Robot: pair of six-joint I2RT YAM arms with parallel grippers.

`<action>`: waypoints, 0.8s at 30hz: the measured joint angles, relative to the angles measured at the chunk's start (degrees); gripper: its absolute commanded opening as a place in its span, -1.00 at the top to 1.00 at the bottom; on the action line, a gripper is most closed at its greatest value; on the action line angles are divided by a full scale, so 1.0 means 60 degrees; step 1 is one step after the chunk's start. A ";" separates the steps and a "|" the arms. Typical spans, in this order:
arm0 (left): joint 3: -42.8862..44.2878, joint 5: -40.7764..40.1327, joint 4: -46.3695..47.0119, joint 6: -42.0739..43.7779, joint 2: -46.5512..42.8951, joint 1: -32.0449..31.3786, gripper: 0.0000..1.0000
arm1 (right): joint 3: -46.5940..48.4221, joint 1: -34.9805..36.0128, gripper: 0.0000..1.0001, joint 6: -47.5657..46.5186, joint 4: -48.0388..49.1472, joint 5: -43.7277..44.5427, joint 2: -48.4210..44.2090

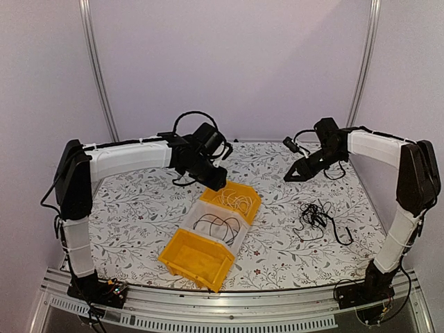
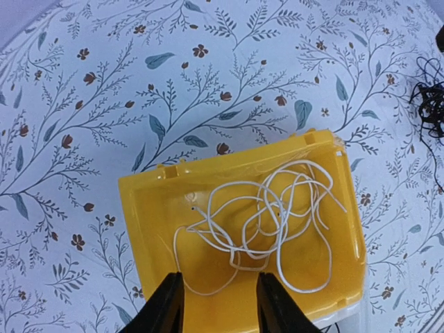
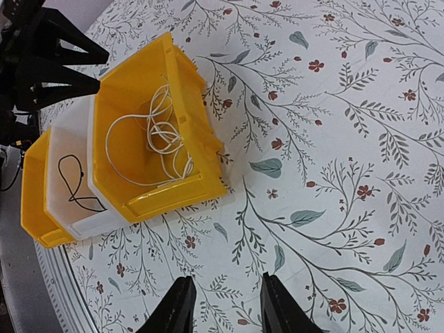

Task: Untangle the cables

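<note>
Overhead, left fingers are hovering parted and empty above the white cable in the yellow bin, while right fingers are gaping empty over the surface.

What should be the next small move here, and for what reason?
Probably the right gripper, open and empty, should move toward the black tangle on the table. The white cable already lies in the far yellow bin, under the open left gripper.
</note>
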 measured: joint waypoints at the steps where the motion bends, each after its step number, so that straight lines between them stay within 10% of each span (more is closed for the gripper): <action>1: -0.0018 -0.0029 -0.0033 -0.0007 -0.0120 0.0000 0.20 | 0.0124 -0.0004 0.27 -0.0109 -0.0084 0.0055 0.0000; 13: -0.0474 -0.0266 0.1843 -0.0029 -0.2007 -0.0051 0.16 | 0.0248 -0.1180 0.35 -0.1286 -0.1359 0.1282 -0.1027; 24: -0.1446 -0.0131 0.4000 0.0000 -0.2280 -0.0127 0.16 | -0.2692 -0.2069 0.37 -0.2259 -0.2404 0.3832 -0.3457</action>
